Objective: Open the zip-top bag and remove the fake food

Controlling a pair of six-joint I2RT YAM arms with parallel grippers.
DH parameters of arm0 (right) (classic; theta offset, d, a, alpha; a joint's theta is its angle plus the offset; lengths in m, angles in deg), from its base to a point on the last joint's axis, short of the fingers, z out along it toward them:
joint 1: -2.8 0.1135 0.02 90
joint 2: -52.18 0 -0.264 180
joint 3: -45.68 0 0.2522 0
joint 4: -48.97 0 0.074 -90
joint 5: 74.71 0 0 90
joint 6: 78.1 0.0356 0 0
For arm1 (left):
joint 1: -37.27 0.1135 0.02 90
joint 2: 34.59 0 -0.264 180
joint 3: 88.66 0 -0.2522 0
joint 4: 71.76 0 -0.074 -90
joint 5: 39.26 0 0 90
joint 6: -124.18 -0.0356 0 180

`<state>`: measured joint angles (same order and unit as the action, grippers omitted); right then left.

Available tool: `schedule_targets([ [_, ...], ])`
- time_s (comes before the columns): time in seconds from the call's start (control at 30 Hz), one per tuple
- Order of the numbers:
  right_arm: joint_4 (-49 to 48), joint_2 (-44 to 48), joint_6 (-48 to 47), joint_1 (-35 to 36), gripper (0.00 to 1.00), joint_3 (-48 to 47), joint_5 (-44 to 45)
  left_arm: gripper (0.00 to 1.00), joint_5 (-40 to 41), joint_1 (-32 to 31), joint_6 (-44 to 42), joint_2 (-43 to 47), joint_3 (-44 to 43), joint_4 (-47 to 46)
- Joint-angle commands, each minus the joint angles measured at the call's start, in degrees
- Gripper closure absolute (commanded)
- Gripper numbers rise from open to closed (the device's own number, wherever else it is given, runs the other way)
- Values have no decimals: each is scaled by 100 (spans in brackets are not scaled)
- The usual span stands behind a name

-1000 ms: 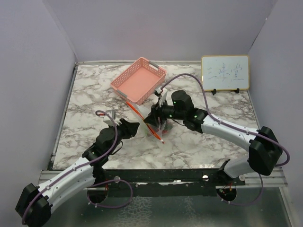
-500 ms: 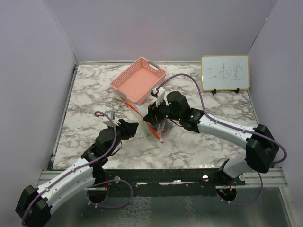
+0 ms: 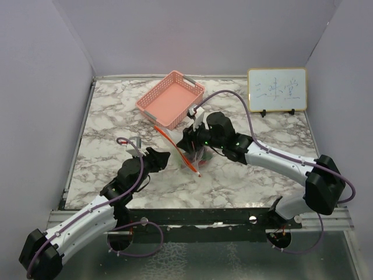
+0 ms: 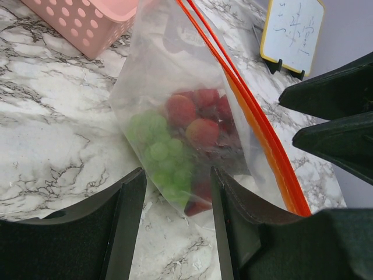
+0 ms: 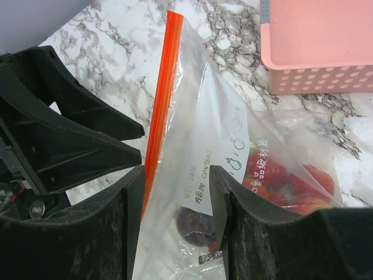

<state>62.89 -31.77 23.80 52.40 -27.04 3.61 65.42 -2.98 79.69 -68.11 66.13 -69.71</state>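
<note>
The zip-top bag [image 3: 187,156] stands crumpled mid-table, its red-orange zip strip [image 3: 173,147] slanting from far left to near right. Through the film I see the fake food [image 4: 185,127]: green grapes and glossy red pieces, plus a dark red piece [image 5: 196,225]. My left gripper [image 4: 177,172] is open just short of the bag's low corner, which pokes between its fingertips. My right gripper [image 5: 176,170] is open too, straddling the bag's upper part. Its left finger [image 5: 133,198] is beside the zip strip [image 5: 158,105], and its right finger presses against the film.
A pink mesh basket [image 3: 171,99] sits just behind the bag at the far left-centre. A small whiteboard [image 3: 277,89] stands at the far right. Both arms converge on the bag, with the two grippers close together. Grey walls enclose the marble table [image 3: 105,128].
My right gripper has slid a little to the left, further over the bag. The left arm and the bag have stayed where they were.
</note>
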Motion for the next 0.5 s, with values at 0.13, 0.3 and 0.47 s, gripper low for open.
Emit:
schedule_targets([
  [0.13, 55, 165, -17, 22, 52, -188, -90, 49, 128, -17, -162, -79, -59, -117],
  [0.3, -10, 40, 13, 23, 52, -160, -191, 50, 138, -9, -164, -43, -30, -110],
  [0.47, -6, -33, 3, 30, 52, -136, -190, 50, 158, -13, -161, -14, -7, -82],
])
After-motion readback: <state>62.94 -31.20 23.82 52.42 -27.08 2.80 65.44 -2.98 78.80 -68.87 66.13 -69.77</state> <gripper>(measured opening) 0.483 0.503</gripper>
